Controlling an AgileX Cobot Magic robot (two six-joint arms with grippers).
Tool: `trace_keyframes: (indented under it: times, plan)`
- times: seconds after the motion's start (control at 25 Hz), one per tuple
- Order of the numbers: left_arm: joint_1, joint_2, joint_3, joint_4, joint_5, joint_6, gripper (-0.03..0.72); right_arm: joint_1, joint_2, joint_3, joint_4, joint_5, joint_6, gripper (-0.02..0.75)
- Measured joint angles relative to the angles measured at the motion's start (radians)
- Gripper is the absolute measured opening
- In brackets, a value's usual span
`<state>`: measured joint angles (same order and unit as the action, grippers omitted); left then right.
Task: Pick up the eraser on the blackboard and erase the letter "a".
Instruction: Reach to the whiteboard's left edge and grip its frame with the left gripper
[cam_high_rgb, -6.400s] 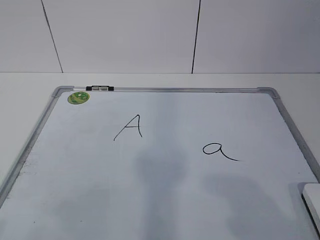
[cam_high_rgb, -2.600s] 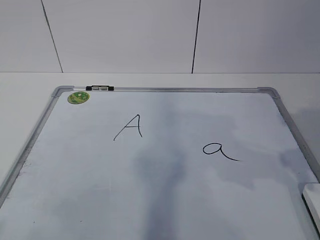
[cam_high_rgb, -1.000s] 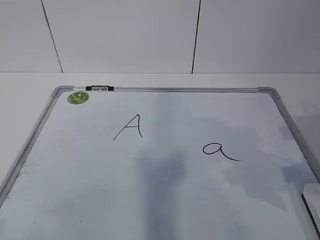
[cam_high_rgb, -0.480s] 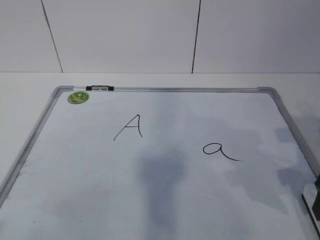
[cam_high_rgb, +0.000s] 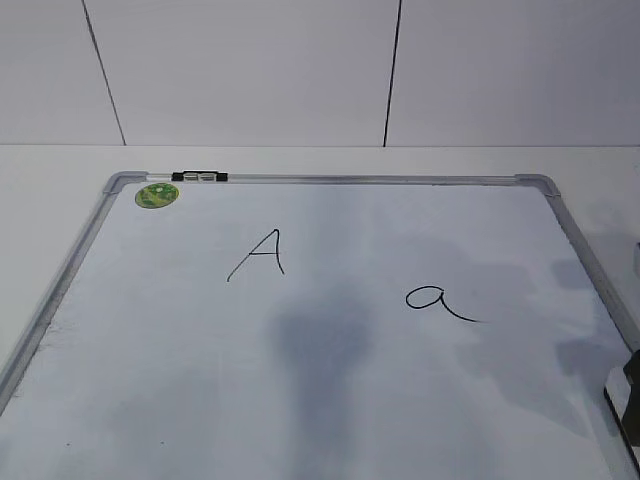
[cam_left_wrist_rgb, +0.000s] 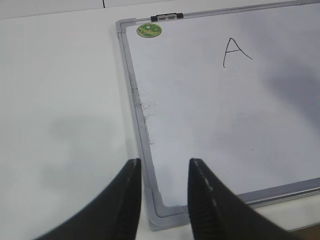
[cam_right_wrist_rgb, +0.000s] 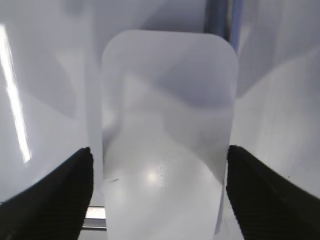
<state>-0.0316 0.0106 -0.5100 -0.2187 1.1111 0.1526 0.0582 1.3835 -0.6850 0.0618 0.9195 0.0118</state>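
Because the eraser (cam_right_wrist_rgb: 167, 135) lies right under the right claw (cam_right_wrist_rgb: 159, 200), between its two dark fingers (cam_right_wrist_rgb: 55, 195), the next move looks like a short drop and a squeeze. The right claw is open, with one finger on each long side of the eraser, not touching it as far as I can tell. The eraser's long way points away from the claw, so the fingers would close across its short way.

In the exterior view the eraser sits at the near right edge of the blackboard (cam_high_rgb: 330, 181), mostly hidden by the dark claw. The letter "a" (cam_high_rgb: 440, 302) is to the left and farther away, with bare board between them and nothing in the way. The capital "A" (cam_high_rgb: 260, 254) is farther left.

The left claw (cam_left_wrist_rgb: 164, 197) is open too, holding nothing. It hangs over the near left corner of the blackboard and the white tabletop (cam_left_wrist_rgb: 60, 100), far from the eraser. A green sticker (cam_high_rgb: 157, 195) sits at the far left corner.
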Motion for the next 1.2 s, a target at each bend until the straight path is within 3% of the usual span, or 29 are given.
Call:
trace_keyframes:
  times: [0.56,0.84,1.2]
  plan:
    - [0.000,0.000,0.000,0.000,0.000,0.000,0.237,0.000,0.070,0.000,-0.002,-0.020,0.024,0.652]
    - [0.000,0.000,0.000,0.000,0.000,0.000,0.237,0.000,0.070,0.000,-0.007,-0.020,0.024,0.589]
    - [0.000,0.000,0.000,0.000,0.000,0.000,0.237,0.000,0.070,0.000,-0.012,-0.020,0.026,0.571]
